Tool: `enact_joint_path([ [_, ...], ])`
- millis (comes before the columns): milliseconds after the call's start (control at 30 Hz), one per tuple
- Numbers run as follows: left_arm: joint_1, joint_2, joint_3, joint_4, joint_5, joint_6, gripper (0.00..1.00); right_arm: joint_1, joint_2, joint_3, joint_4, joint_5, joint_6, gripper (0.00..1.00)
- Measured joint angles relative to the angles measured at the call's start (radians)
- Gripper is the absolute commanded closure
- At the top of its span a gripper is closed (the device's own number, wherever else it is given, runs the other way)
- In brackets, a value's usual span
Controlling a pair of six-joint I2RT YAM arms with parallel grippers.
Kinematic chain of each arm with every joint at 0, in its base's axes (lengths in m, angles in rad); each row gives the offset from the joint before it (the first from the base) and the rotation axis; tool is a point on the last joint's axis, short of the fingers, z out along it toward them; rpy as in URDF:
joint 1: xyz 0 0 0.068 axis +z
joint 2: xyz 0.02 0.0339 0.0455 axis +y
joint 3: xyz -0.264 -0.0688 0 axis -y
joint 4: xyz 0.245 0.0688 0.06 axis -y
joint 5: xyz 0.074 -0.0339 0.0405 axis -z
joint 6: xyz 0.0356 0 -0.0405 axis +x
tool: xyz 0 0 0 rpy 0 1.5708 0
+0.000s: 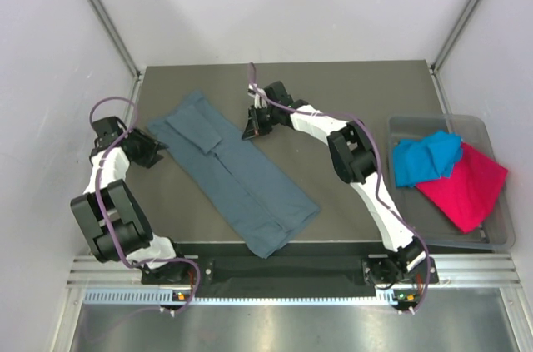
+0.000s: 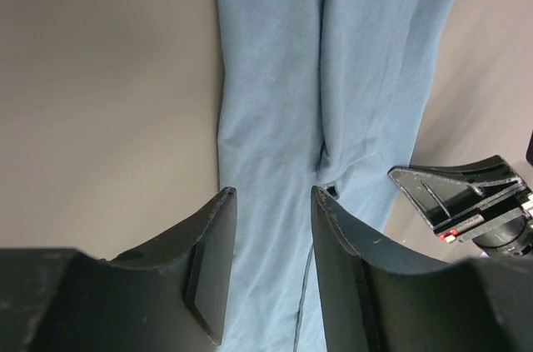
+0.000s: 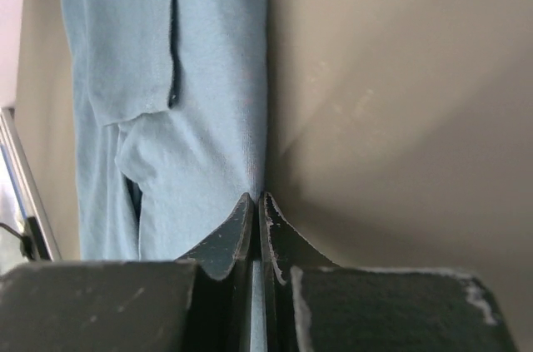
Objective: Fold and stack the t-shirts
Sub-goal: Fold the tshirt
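- So, the slate-blue t-shirt (image 1: 237, 181) lies as a long narrow strip from near the desk's far left corner toward the middle of its near edge.
- The left gripper (image 1: 152, 151) hangs with jaws parted at the strip's left side. The right gripper (image 1: 251, 129) is closed at its right edge; I cannot tell whether it pinches cloth.
- Probably best to take both far corners together and carry them evenly toward the near edge.
- The turquoise tee (image 1: 425, 156) and pink tee (image 1: 466, 185) wait in the tub (image 1: 500, 227) by the right edge.
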Motion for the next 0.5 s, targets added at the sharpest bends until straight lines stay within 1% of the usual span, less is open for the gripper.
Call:
enact_joint_path([
  [200, -0.001, 0.032, 0.000, 0.023, 0.000, -0.018, 0.54, -0.032, -0.061, -0.114, 0.048, 0.017, 0.038, 1.00],
  [333, -0.007, 0.069, 0.003, 0.059, 0.013, -0.029, 0.53, -0.079, -0.113, -0.203, 0.071, 0.029, 0.043, 1.00],
  [500, -0.047, 0.170, 0.064, 0.122, 0.054, -0.048, 0.51, -0.143, -0.205, -0.350, 0.107, 0.061, 0.042, 1.00],
])
